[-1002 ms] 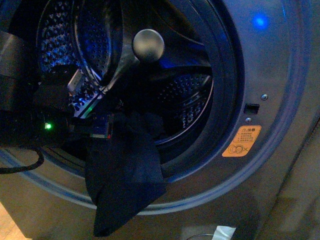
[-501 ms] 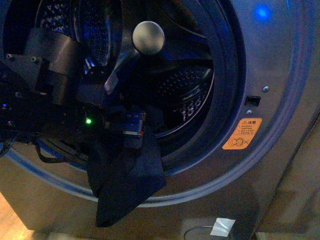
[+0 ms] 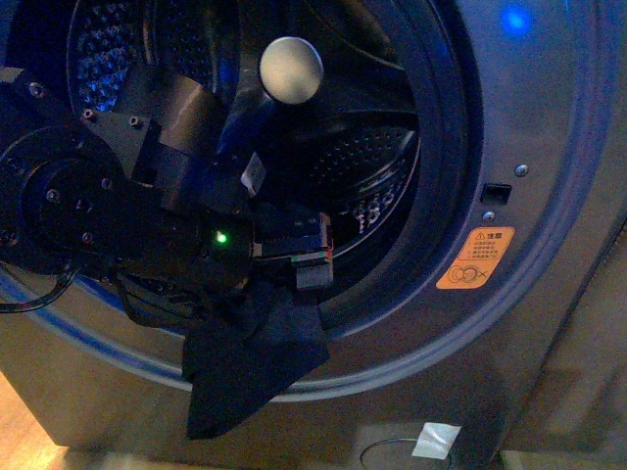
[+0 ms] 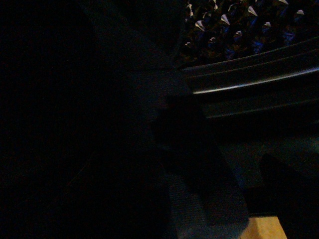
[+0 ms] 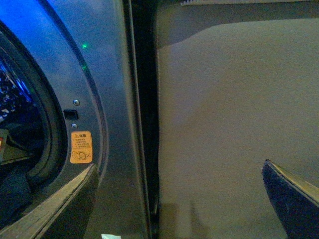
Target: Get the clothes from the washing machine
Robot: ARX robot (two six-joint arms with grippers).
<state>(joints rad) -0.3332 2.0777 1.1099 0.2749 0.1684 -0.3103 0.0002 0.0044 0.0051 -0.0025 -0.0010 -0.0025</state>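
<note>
Navy clothes (image 3: 245, 362) at left tool (image 3: 306, 274), closure I cannot tell; right tool (image 5: 178, 164) spread.

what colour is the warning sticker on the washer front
Orange, with dark print. The sticker shows best in the front view.

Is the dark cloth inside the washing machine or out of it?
Half out. The clothes drape over the lower rim of the washing machine opening, the loose end hanging down its grey front.
</note>
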